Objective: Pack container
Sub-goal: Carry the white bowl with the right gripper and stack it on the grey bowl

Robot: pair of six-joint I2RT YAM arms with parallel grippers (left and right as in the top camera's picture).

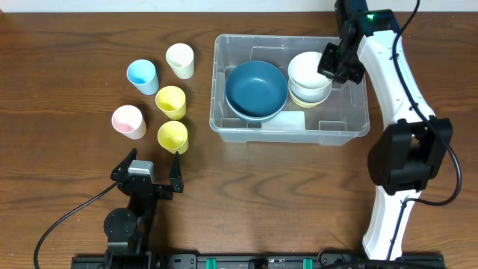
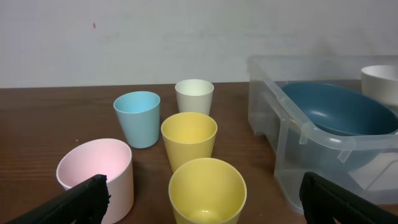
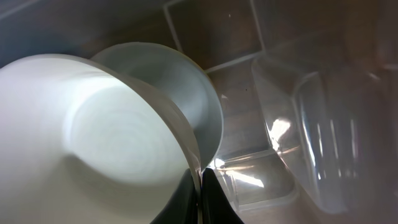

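The clear container [image 1: 291, 133] stands at the back right and holds a blue bowl [image 1: 256, 90] on its left side. On its right side, a white bowl [image 1: 308, 73] sits over a pale yellow bowl [image 1: 310, 99]. My right gripper [image 1: 337, 63] is inside the container, shut on the white bowl. In the right wrist view the right gripper [image 3: 200, 177] pinches the white bowl's [image 3: 106, 137] thin rim. My left gripper [image 1: 157, 155] stands wide open near the table's front. Its fingers [image 2: 81, 199] are short of the near yellow cup [image 2: 207, 190].
Left of the container stand a blue cup [image 1: 142, 75], a cream cup [image 1: 180, 60], a pink cup [image 1: 128, 120] and two yellow cups [image 1: 170, 101] [image 1: 172, 135]. In the left wrist view the container's corner [image 2: 292, 134] lies close on the right.
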